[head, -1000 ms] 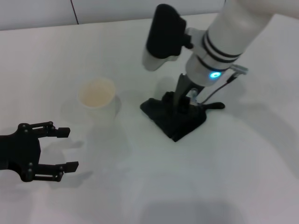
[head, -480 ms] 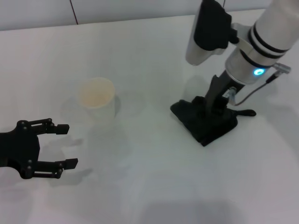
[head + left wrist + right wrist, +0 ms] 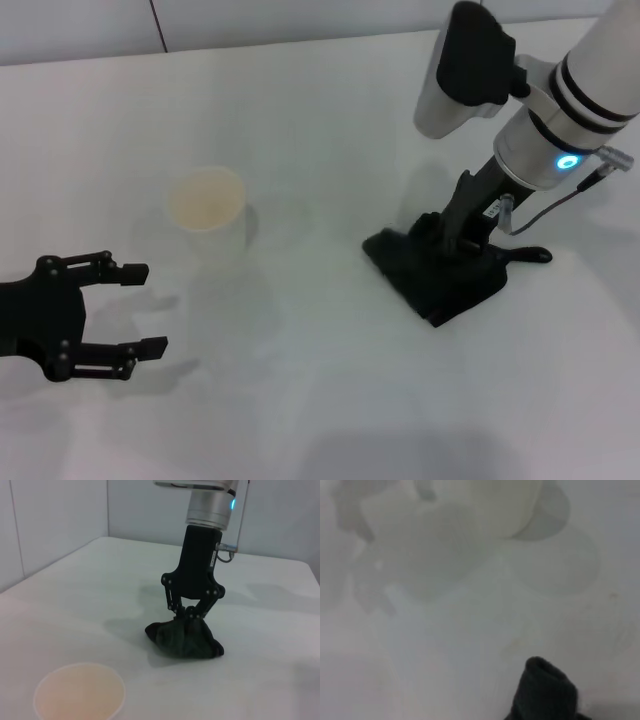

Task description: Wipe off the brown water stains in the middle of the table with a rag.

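Observation:
The black rag point(image 3: 440, 282) lies crumpled on the white table point(image 3: 320, 400), right of the middle. My right gripper point(image 3: 456, 240) stands on it, pointing down, shut on its folds and pressing it to the tabletop. In the left wrist view the same gripper point(image 3: 190, 617) pinches the top of the rag point(image 3: 182, 642). A corner of the rag point(image 3: 545, 690) shows in the right wrist view. No brown water stain shows in any view. My left gripper point(image 3: 155, 308) is open and empty at the near left, just above the table.
A white paper cup point(image 3: 207, 200) with a beige inside stands upright left of the middle, between the two grippers. It also shows in the left wrist view point(image 3: 79, 692) and in the right wrist view point(image 3: 495, 505). A wall borders the far edge.
My right gripper has slid the rag to the right across the table, away from the cup, and then nearly stopped. The left arm and the cup have not moved.

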Robot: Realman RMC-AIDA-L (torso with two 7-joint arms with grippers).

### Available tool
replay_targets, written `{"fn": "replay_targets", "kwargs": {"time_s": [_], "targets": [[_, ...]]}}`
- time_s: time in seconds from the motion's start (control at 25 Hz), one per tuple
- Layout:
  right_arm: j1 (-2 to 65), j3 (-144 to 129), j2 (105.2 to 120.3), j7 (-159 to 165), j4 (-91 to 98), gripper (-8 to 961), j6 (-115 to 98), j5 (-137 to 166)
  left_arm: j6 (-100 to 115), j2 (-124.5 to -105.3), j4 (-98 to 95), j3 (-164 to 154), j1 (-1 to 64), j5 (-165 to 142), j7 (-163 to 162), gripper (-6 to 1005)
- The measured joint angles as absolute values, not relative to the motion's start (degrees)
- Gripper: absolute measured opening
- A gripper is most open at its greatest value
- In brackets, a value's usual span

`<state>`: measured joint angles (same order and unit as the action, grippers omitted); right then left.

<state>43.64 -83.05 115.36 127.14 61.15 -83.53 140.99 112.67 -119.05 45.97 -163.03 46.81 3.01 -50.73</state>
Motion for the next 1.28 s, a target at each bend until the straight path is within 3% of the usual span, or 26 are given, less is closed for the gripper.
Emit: {"fn": "replay_targets", "kwargs": {"time_s": [0.12, 0.56, 0.76, 0.96, 1.28], "targets": [[42.8, -81.5, 115.29, 126.4, 61.9, 172, -83.7, 139.7, 112.7, -119.12, 46.0, -163.0, 46.6, 3.4, -50.7, 860], [34.2, -73.9, 115.14, 119.6, 73.8, 395, -89.9, 136.3, 112.7, -119.18, 46.0, -163.0, 45.9, 4.0, -50.7, 860], [31.0, -64.8, 114.98, 110.3, 73.0, 601, -94.4, 130.2, 112.8, -119.17, 45.9, -163.0, 45.0, 5.2, -50.6, 860], [28.8, -56.1, 114.86, 102.8, 70.8, 692, -100.1, 125.4, 112.9, -118.82, 44.5, -163.0, 44.0, 7.2, -50.5, 860], [25.7, -49.9, 115.02, 94.0, 65.8, 690, -99.4, 121.1, 112.6, -118.92, 43.8, -163.0, 42.7, 9.6, -50.3, 860]]}}
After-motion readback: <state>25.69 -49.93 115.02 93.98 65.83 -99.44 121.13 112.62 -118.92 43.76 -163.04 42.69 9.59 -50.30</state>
